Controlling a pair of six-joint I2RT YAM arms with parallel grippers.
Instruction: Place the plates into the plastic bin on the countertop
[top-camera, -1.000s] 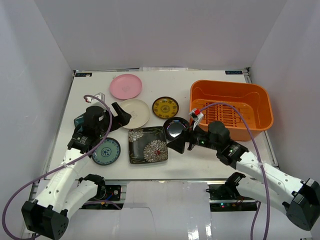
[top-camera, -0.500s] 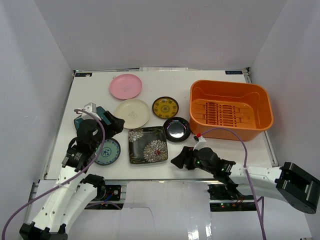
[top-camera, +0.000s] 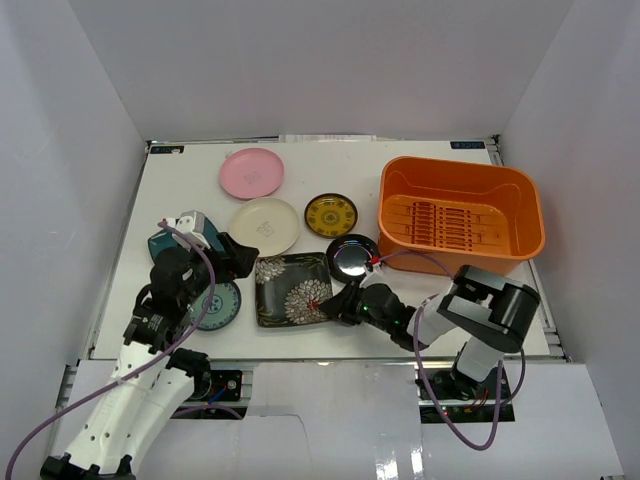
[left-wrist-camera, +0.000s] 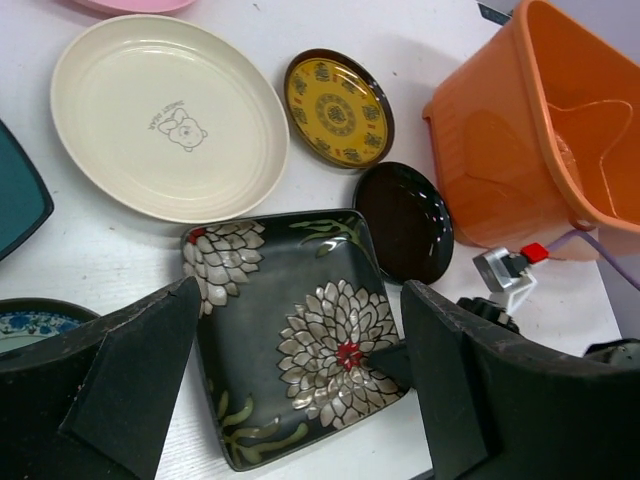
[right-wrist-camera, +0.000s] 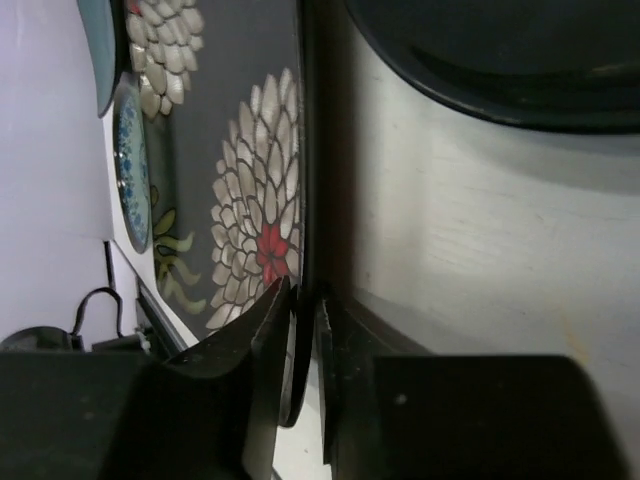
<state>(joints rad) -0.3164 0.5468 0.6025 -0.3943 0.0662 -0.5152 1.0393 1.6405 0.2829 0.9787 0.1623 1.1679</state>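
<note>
The right claw (right-wrist-camera: 303, 300) pinches the right rim of the square flowered plate (top-camera: 290, 290) (it lies on the counter (top-camera: 180, 190), left of the orange bin (top-camera: 520, 215)), while the left claw (left-wrist-camera: 300, 330) hangs spread wide.

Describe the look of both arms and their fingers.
The left arm and right arm both have white links, black joints and a purple cable looping alongside. Each has black, wedge-shaped fingers. A small white-and-red tag sits by the right wrist.

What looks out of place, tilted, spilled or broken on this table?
Nothing stands out: the plates lie flat, the orange bin stands upright, the right tool grips the flowered plate at its rim.
</note>
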